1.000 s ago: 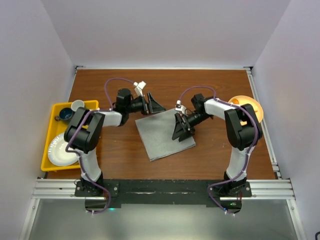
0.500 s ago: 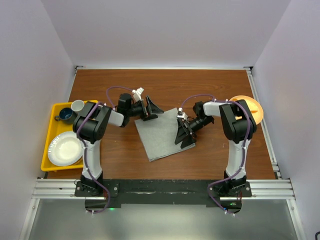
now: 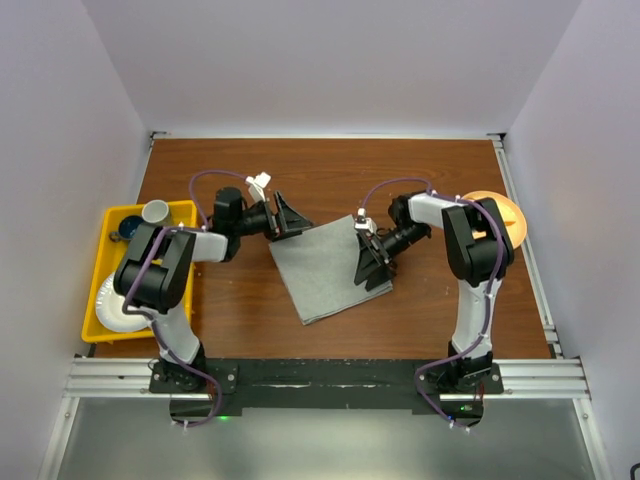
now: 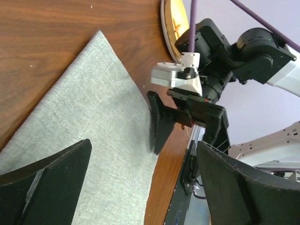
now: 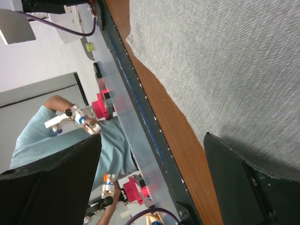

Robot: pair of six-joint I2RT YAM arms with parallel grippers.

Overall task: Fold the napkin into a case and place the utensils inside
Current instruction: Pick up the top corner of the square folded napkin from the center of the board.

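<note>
The napkin [image 3: 322,268] lies spread flat on the table [image 3: 420,170] at the centre of the frame. The left hand [image 3: 290,222] hangs at its upper-left edge and the right hand [image 3: 372,268] sits over its right corner. Both gape wide, holding nothing.

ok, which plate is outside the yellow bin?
The orange plate, far right on bare wood; the white plate lies in the yellow bin.
</note>
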